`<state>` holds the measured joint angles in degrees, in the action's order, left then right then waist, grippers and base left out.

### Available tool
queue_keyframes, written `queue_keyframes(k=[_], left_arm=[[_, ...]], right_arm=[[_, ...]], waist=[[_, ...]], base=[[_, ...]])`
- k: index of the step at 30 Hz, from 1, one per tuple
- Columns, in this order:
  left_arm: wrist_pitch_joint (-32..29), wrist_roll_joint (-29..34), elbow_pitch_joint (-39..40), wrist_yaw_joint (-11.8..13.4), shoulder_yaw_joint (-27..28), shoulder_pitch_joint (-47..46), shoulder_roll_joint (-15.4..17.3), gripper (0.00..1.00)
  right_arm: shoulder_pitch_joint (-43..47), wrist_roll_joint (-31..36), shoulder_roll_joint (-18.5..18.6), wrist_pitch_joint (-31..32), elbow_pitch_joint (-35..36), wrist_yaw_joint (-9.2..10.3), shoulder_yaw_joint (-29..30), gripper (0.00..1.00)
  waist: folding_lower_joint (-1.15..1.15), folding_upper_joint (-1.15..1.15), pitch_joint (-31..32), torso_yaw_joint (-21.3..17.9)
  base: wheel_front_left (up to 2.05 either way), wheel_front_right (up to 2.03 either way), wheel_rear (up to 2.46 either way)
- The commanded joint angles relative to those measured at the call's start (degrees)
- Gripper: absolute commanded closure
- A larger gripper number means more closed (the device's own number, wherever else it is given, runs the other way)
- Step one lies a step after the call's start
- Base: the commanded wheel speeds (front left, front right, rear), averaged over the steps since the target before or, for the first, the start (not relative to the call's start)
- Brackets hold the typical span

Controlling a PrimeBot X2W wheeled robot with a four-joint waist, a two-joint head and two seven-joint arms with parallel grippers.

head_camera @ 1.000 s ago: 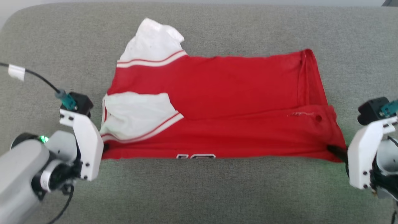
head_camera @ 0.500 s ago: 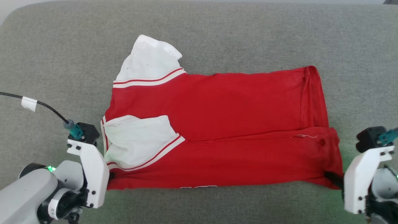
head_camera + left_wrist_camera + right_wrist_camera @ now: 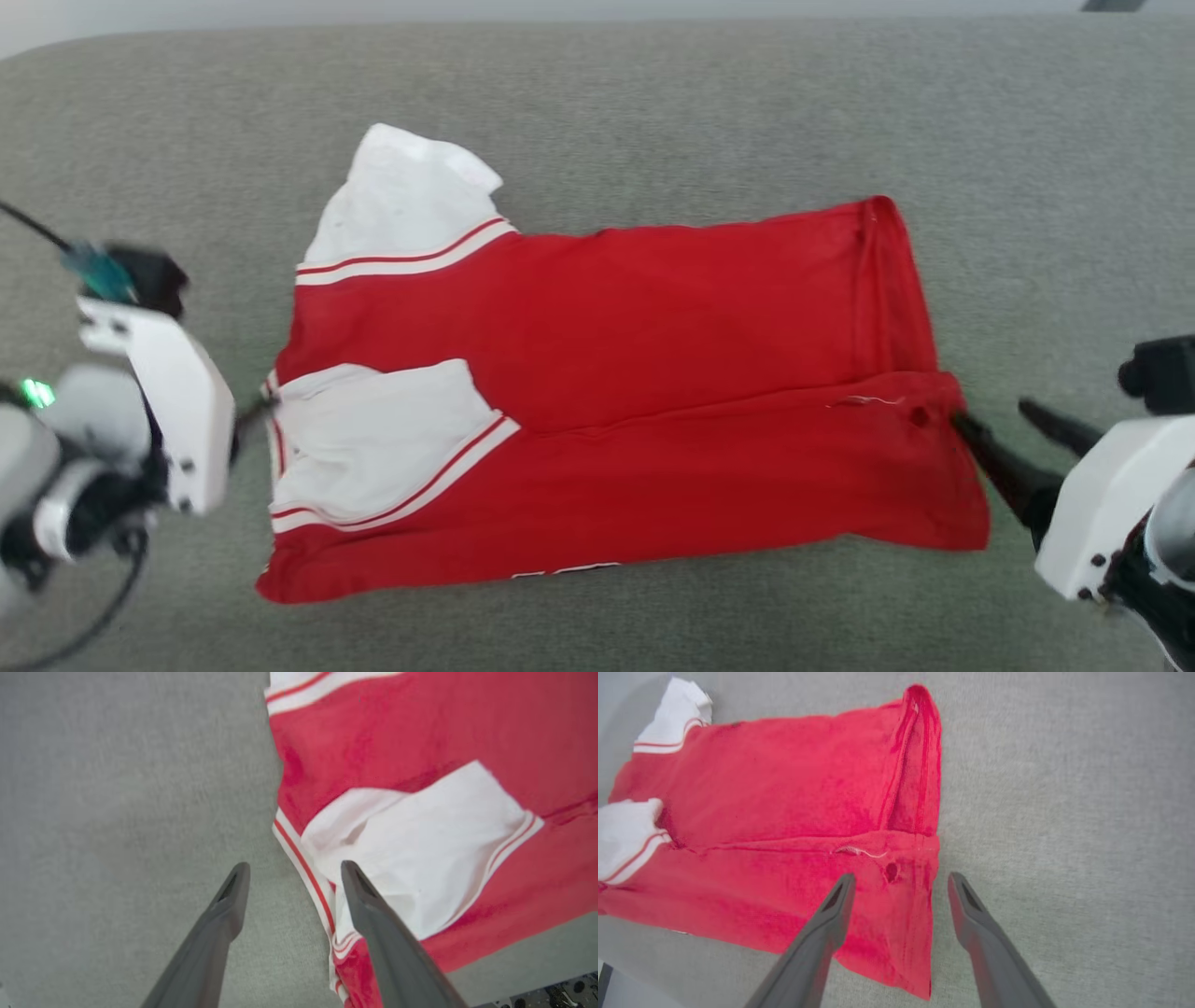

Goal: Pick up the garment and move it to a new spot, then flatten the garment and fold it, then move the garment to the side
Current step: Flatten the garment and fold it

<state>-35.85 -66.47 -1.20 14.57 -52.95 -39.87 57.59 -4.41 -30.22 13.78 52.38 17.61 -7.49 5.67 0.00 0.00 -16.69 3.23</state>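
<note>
Working with a jersey laid flat mid-cushion, folded lengthwise, well clear of the far edge, shoulder end toward the left edge. Judged soft, light and limp: likely to sag and slide apart if lifted by one layer, unlikely to slip on the nubbly grey cover. Best pinched through all layers at both short ends together, then drawn taut to keep the fold.

Left gripper spread wide, holding nothing, straddling the striped trim, one finger above white lining, the other above bare cushion; cannot tell whether touching. Right gripper likewise wide apart and empty, straddling the hem edge, one finger over red cloth, one over cushion.

From the head: the whole outline, a white flap poking out at the far left, a sliver of lettering along the near fold. From the left wrist: crumpled lining and sharp fingertips, blurred from above. From the right wrist: a small hole and loose thread close up, plus the doubled hem.
</note>
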Motion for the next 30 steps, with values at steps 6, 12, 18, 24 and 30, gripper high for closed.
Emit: queue_keyframes(k=[6, 12, 18, 24, 30], left_arm=[[2.2, 3.3, -5.0, -4.1, 2.4, -7.5, -1.2, 0.00], [4.2, 5.8, -13.9, -8.7, 3.5, -14.1, -3.6, 0.00], [4.5, 7.1, -23.4, -12.3, 4.0, -19.8, -5.6, 0.00], [2.2, 6.3, -32.3, -13.0, 4.5, -24.1, -8.1, 0.00], [-1.3, 5.8, -38.4, -13.0, 3.7, -26.7, -11.2, 0.00]], right_arm=[[-3.6, 3.5, -3.6, -12.6, 4.3, 0.00, -0.6, 0.00], [-6.9, 8.8, -7.2, -27.5, 4.5, 0.00, -2.5, 0.00], [-9.2, 12.1, -9.4, -39.3, 2.9, 0.00, -5.0, 0.00], [-10.3, 12.8, -10.5, -45.2, 1.9, 0.00, -7.1, 0.00], [-11.5, 12.2, -10.8, -46.2, -0.2, 0.00, -8.0, 0.00]], waist=[[0.00, 0.00, -1.3, -3.9], [0.00, 0.00, -3.4, -8.3], [0.00, 0.00, -6.5, -12.6], [0.00, 0.00, -9.6, -14.9], [0.00, 0.00, -11.7, -15.3]], base=[[0.00, 0.00, 0.00], [0.00, 0.00, 0.00], [0.00, 0.00, 0.00], [0.00, 0.00, 0.00], [0.00, 0.00, 0.00]])
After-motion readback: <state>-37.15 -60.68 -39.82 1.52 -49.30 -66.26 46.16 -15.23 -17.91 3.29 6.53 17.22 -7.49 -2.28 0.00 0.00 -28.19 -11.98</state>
